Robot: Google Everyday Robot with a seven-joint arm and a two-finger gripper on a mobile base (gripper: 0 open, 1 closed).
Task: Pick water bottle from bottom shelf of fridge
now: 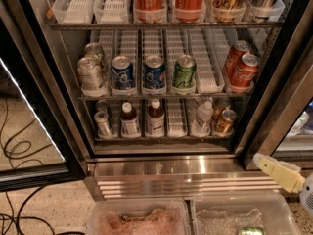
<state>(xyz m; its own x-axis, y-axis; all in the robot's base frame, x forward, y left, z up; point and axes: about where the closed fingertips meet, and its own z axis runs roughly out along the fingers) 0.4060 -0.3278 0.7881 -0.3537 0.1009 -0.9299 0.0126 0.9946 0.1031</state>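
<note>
The fridge (166,173) stands open in front of me, with a black frame and a shiny steel base. The water bottle (203,115), clear with a white cap, stands upright on the bottom shelf (176,131), right of centre, in a white lane tray. A gold can (225,121) is just to its right. Two brown bottles (129,120) with white caps stand to its left. My gripper (266,164), pale yellow, is low at the right edge of the view. It is outside the fridge, in front of the steel base and well below and right of the water bottle.
The rack above holds silver, blue, green (184,72) and red cans (242,71). The top rack holds larger red and gold cans. The open door (29,106) stands at the left, with cables on the floor. Two clear plastic bins (139,219) sit below the fridge.
</note>
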